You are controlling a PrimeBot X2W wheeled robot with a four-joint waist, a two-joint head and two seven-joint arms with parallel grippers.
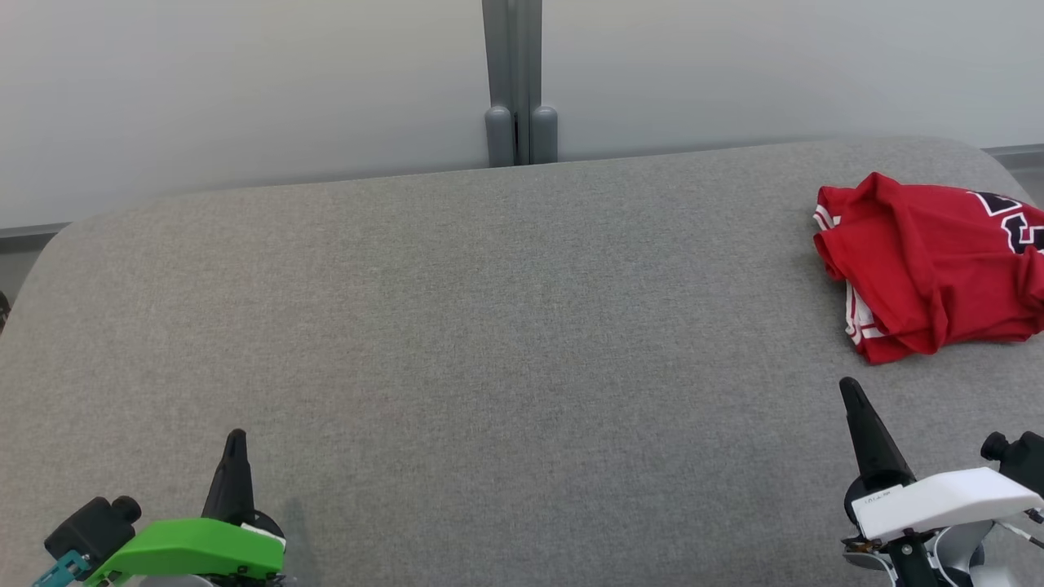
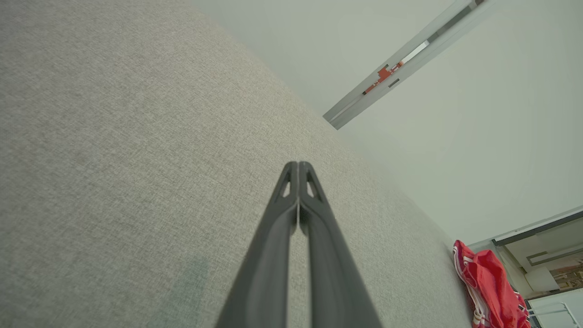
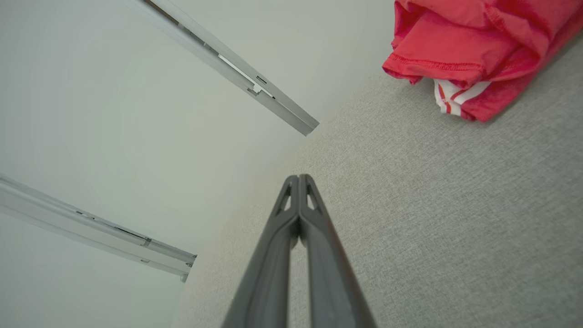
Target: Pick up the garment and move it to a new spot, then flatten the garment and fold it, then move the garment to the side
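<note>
A red garment (image 1: 930, 265) with white stripes and dark lettering lies bunched at the far right of the grey table (image 1: 489, 326). It also lies at the lower right of the left wrist view, garment (image 2: 489, 284), and at the top right of the right wrist view, garment (image 3: 473, 50). My right gripper (image 1: 850, 383) stands shut at the lower right, a short way in front of the garment, holding nothing. My left gripper (image 1: 236, 434) is shut at the lower left, far from the garment. Both pairs of fingers press together in the wrist views, left gripper (image 2: 298, 163) and right gripper (image 3: 298, 176).
The grey fabric table spreads wide between the two grippers. A pale wall with a grey post (image 1: 514, 81) stands behind the table's far edge. The table's rounded corners show at the far left and far right.
</note>
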